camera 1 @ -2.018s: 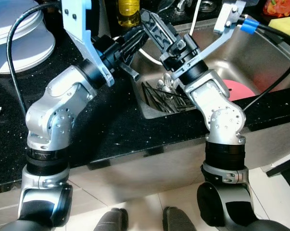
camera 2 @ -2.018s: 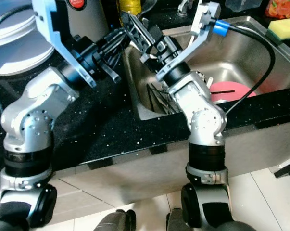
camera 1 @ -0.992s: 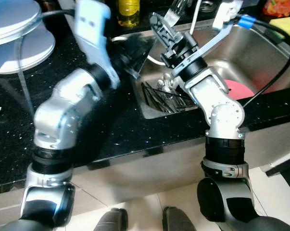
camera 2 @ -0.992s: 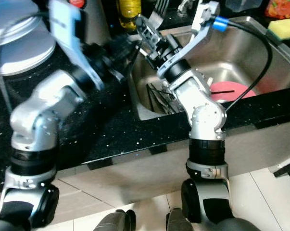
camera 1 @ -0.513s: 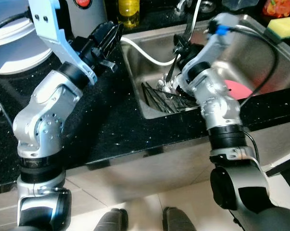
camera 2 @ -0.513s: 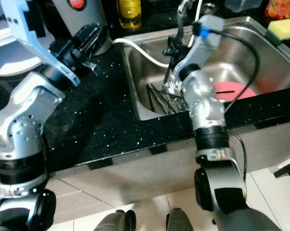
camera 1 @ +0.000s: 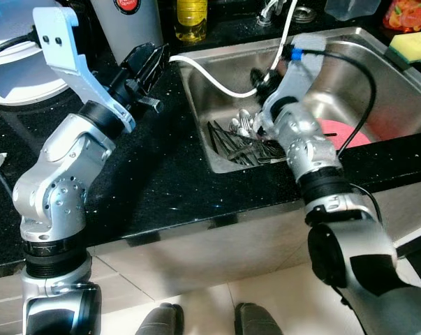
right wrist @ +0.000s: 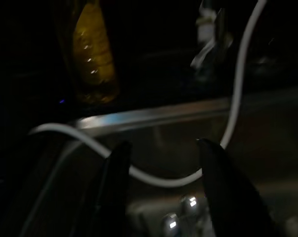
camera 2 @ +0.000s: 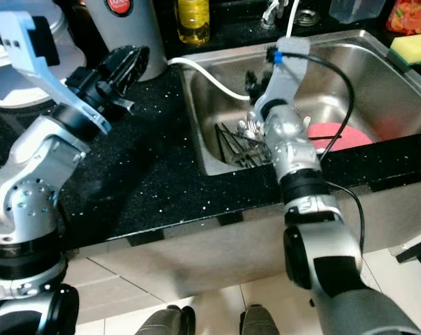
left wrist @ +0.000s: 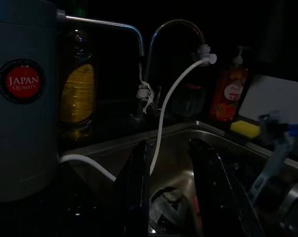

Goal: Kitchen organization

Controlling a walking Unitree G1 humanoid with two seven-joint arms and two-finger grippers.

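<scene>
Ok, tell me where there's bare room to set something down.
Free: the black counter between the left arm and the sink, down to its front edge. Crowded: the sink's near corner, packed with cutlery, with a red plate beside it and a white hose draped in.

I see my right end effector over the sink above the cutlery; my left end effector hovers over the black tabletop.

Black speckled counter, grey canister, probably oil bottle
</scene>
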